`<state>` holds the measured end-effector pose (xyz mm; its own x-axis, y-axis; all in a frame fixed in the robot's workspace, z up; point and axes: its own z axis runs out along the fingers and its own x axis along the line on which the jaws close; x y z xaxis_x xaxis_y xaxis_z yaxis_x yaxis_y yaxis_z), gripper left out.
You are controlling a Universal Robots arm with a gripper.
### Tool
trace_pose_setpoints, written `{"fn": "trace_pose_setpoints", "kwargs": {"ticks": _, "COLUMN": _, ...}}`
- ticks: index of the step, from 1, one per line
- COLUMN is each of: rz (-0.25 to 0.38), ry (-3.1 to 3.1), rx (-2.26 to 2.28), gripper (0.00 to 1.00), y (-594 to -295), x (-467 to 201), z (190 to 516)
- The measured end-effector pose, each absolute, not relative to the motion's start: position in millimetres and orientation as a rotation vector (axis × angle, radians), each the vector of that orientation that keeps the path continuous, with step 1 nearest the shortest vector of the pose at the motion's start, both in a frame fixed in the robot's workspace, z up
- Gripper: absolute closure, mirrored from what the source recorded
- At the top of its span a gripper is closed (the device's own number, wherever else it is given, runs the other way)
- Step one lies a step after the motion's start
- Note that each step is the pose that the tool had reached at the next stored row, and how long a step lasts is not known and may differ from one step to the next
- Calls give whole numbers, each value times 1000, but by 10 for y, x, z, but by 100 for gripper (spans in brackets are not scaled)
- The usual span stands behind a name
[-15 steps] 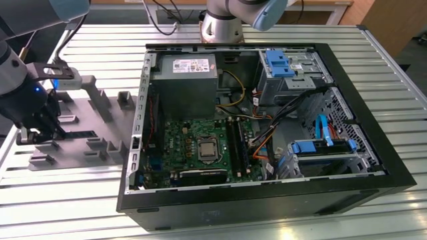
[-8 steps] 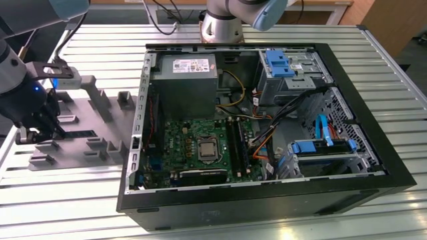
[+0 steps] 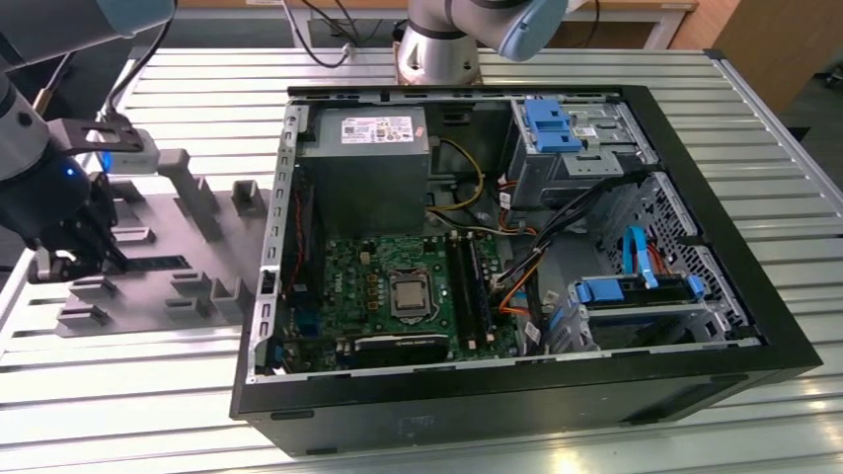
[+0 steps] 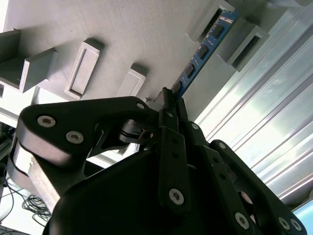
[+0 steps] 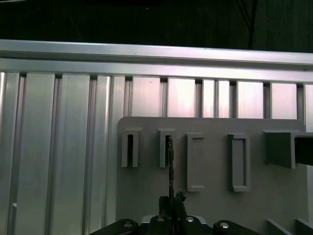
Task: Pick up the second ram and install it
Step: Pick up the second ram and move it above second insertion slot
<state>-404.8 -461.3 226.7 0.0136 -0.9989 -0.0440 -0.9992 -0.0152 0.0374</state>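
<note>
As the gripper [image 4: 168,100] has its 2 black fingers [image 4: 172,142] pressed together on the near end of the second ram [image 4: 203,49], I judge that the picking step is in hand: the stick is gripped and already lifted out. Any move from this grip calls, in my opinion, for care, because a sideways knock could bend such a thin board.

The ram is a narrow blue board with a row of black chips, and it is held with a long edge down. Its far end is free, above the grey fixture plate [image 4: 98,29].

Farther away, in the exterior view, this plate lies on the slatted aluminium table [image 3: 132,365]. Well apart from it, toward the exterior view's right, the open computer case [image 3: 500,395] shows the green motherboard [image 3: 395,286]. The installing is not yet done.
</note>
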Motion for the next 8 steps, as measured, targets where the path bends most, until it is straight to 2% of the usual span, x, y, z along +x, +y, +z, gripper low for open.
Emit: {"fn": "trace_pose_setpoints", "kwargs": {"ticks": 8, "rz": 90, "ry": 2201, "rx": -2233, "gripper": 86, "y": -4612, "x": -4048, "z": 2326}}
